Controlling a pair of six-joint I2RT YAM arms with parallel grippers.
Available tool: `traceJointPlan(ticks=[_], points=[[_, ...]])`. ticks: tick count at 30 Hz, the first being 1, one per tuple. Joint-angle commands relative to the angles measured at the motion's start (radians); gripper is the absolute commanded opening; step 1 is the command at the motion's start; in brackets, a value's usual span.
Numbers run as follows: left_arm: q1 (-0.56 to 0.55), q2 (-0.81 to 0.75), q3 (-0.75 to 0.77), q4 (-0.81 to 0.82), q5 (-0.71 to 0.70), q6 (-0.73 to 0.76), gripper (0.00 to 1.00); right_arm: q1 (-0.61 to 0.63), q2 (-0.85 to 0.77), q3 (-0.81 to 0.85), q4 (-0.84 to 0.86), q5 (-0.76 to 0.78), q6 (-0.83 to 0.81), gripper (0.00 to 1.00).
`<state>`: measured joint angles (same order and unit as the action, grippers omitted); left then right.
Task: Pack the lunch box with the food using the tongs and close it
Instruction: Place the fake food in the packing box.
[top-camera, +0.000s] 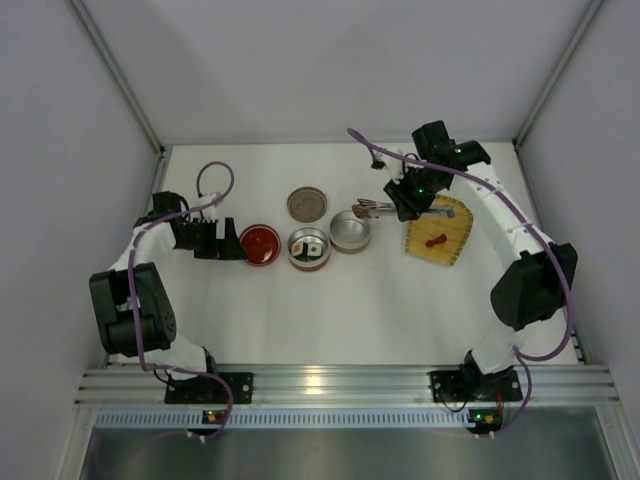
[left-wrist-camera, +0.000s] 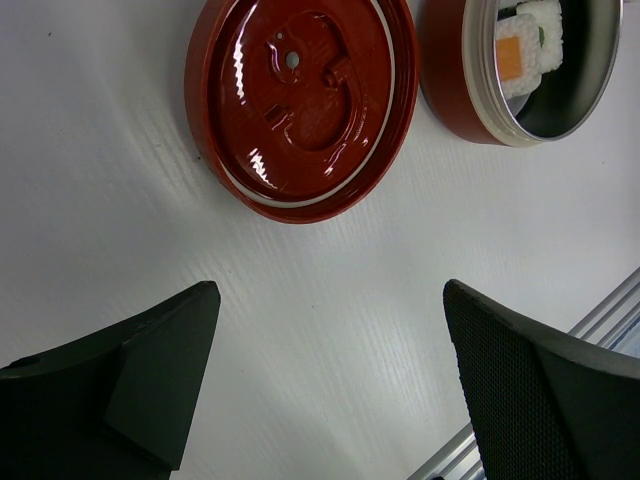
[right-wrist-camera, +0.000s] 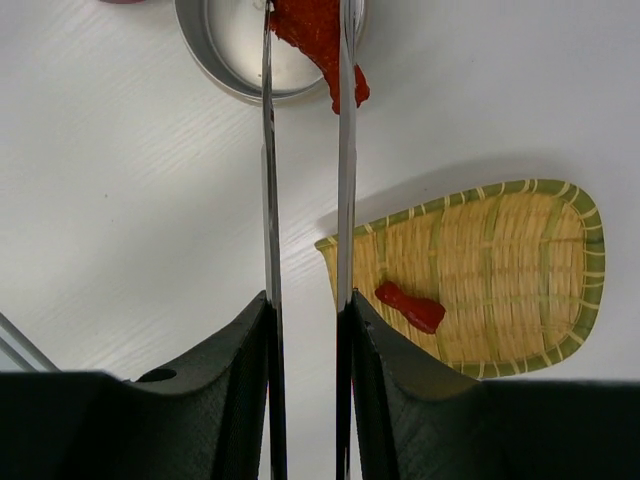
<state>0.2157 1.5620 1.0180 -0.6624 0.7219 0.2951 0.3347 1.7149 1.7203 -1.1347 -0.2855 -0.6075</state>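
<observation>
The right gripper (right-wrist-camera: 305, 330), jaws narrowed on the tongs (right-wrist-camera: 345, 180), holds a red bit (right-wrist-camera: 315, 35) pinched at the tips, dead ahead at 12 o'clock over the silver tin (right-wrist-camera: 215, 55). The tongs' long axis runs 6 to 12 in the right wrist view. A second red bit (right-wrist-camera: 410, 307) lies on the yellow mat (right-wrist-camera: 500, 260) at 3 o'clock. The left gripper (left-wrist-camera: 330, 300), jaws wide and empty, faces the red lid (left-wrist-camera: 300, 100), with sushi rolls (left-wrist-camera: 525, 45) in the red bowl (left-wrist-camera: 450, 95) at 1 o'clock. No writing is legible.
</observation>
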Motion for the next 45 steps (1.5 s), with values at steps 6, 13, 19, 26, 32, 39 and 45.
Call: traceJointPlan(ticks=[6, 13, 19, 26, 32, 39, 45], points=[[0.008, -0.045, -0.019, 0.026, 0.021, 0.026, 0.98, 0.084, 0.046, 0.004, 0.119, -0.023, 0.081, 0.24], [0.008, -0.040, -0.038, 0.043, 0.019, 0.022, 0.98, 0.113, 0.086, -0.022, 0.135, -0.037, 0.094, 0.24], [0.008, -0.042, -0.039, 0.040, 0.008, 0.032, 0.98, 0.127, 0.094, -0.073, 0.145, -0.047, 0.095, 0.31], [0.008, -0.045, -0.041, 0.037, 0.011, 0.033, 0.98, 0.130, 0.081, -0.081, 0.135, -0.063, 0.100, 0.45], [0.007, -0.052, -0.038, 0.032, 0.011, 0.032, 0.98, 0.132, 0.057, -0.044, 0.105, -0.066, 0.106, 0.50], [0.008, -0.068, -0.035, 0.018, 0.008, 0.036, 0.98, 0.093, -0.041, -0.015, 0.058, -0.049, 0.071, 0.47], [0.008, -0.069, -0.032, 0.014, 0.008, 0.042, 0.98, -0.083, -0.125, -0.034, -0.078, -0.049, -0.114, 0.43]])
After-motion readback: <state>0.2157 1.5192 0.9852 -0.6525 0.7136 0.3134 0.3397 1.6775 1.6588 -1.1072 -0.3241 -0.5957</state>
